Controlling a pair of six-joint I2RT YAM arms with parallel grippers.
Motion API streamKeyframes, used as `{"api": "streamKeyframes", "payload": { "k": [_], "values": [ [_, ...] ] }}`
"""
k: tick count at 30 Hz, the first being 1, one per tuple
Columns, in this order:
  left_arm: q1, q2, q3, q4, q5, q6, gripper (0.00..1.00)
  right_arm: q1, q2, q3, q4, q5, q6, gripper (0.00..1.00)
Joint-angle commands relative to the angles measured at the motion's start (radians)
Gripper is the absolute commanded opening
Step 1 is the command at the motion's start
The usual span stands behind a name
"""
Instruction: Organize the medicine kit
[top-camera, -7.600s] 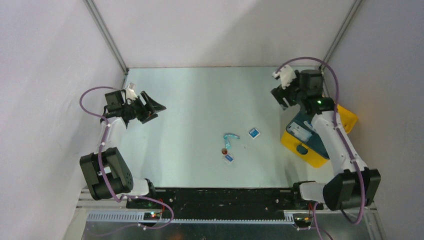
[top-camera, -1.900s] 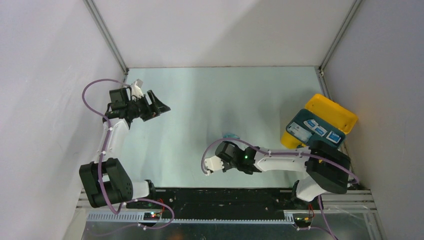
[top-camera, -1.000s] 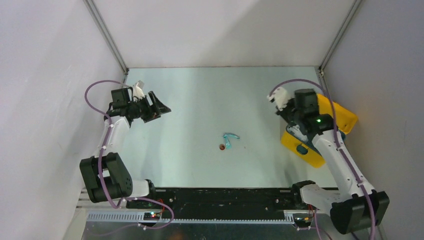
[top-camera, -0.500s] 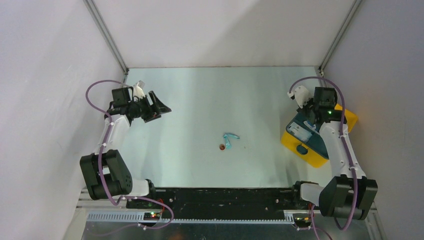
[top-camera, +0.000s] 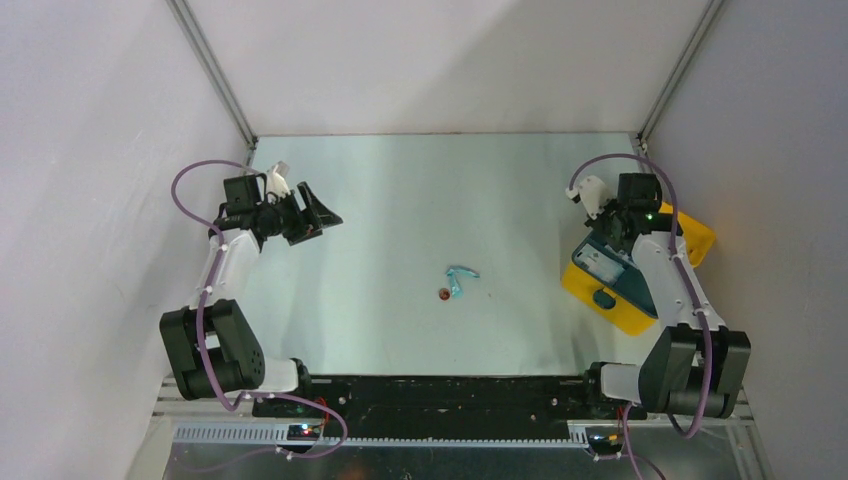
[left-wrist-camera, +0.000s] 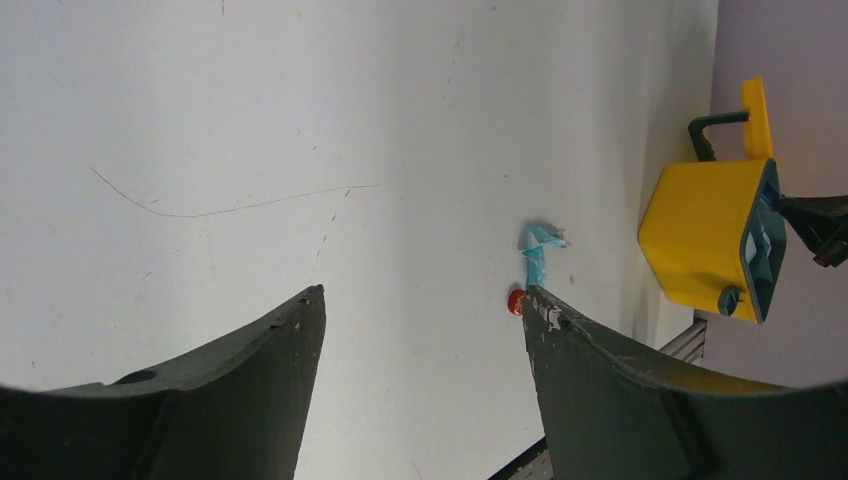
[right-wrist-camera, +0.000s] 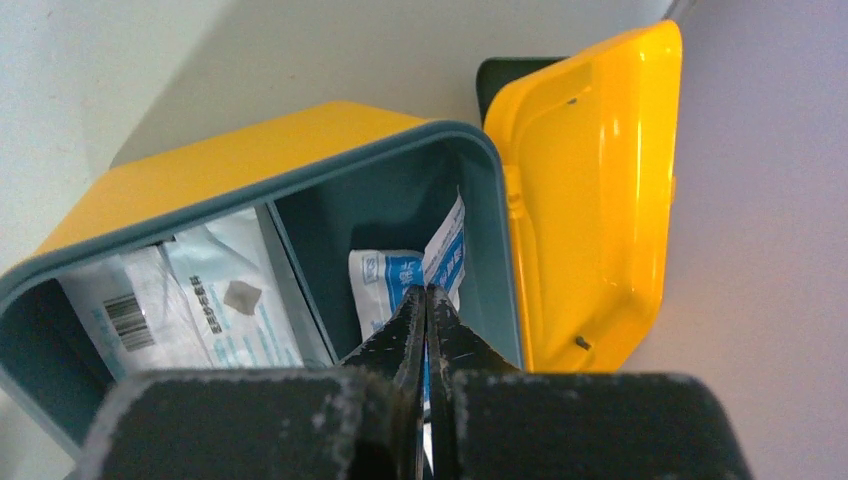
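Here, right hand pinched, over medicine kit

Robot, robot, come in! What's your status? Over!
Left fingers open, above table. Right fingers shut, over open medicine kit, tips by white-and-blue packets. Blue strip, red bit loose mid-table. Nothing blocking.

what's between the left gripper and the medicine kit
A crumpled light-blue strip and a small red round bit beside it lie on the table between left gripper and medicine kit; top and left wrist views both show them.
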Motion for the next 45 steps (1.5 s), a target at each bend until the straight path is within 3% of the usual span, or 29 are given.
{"api": "streamKeyframes", "payload": {
  "k": [1, 4, 9, 13, 18, 27, 35, 45],
  "values": [
    [0.003, -0.030, 0.032, 0.001, 0.015, 0.024, 0.77, 0.032, 0.016, 0.010, 0.049, 0.002, 0.011, 0.00],
    [0.004, -0.033, 0.032, 0.001, 0.013, 0.025, 0.77, 0.048, -0.005, 0.010, 0.067, 0.012, 0.038, 0.05],
    [0.003, -0.027, 0.033, 0.001, 0.015, 0.022, 0.77, 0.075, -0.089, 0.010, 0.097, 0.014, 0.087, 0.33],
    [0.003, -0.020, 0.034, 0.000, 0.019, 0.020, 0.77, 0.143, -0.125, 0.009, 0.095, 0.031, 0.131, 0.44],
    [0.004, -0.019, 0.032, 0.001, 0.020, 0.022, 0.77, 0.268, -0.114, 0.020, 0.064, -0.006, 0.219, 0.46],
    [0.002, -0.037, 0.020, 0.001, 0.031, 0.029, 0.78, 0.459, 0.106, 0.034, 0.099, -0.296, 0.438, 0.46],
    [0.002, -0.059, 0.009, 0.001, 0.020, 0.040, 0.78, 0.674, 0.352, 0.085, 0.180, -0.288, 0.368, 0.43],
    [0.002, -0.061, 0.009, -0.002, 0.022, 0.044, 0.78, 0.732, 0.553, 0.218, 0.205, -0.245, 0.361, 0.42]
  ]
}}
